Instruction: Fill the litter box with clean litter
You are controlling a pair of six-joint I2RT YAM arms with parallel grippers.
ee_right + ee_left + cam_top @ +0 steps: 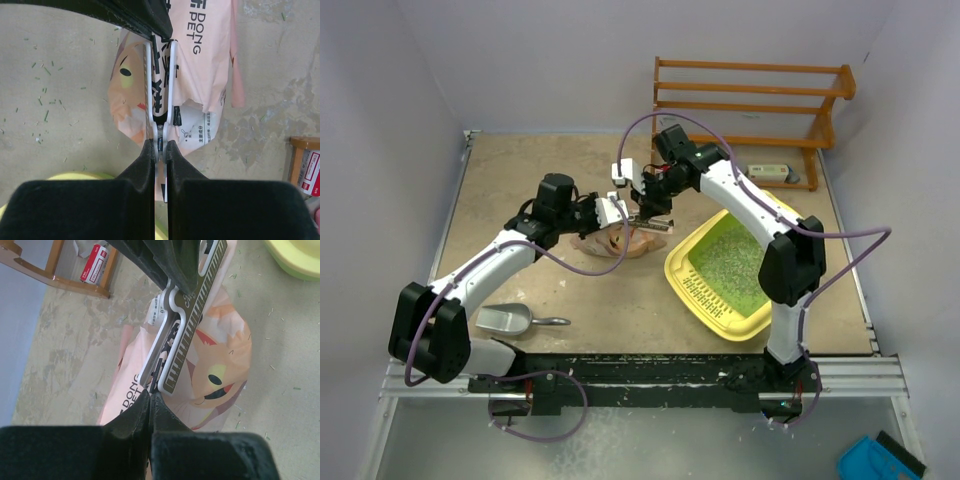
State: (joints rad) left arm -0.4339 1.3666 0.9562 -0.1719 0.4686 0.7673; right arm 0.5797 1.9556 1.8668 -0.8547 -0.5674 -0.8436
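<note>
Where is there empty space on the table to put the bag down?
Two bare patches: the far-left table corner, between the left arm and the back wall, and the near strip between the scoop and the litter box. The middle is crowded: left gripper and right gripper both pinch the bag there.

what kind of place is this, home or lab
Probably a robot test cell, not a home: plain walls box in the table, two arms are bolted to a rail at its edge, with a litter box and rack as props.
</note>
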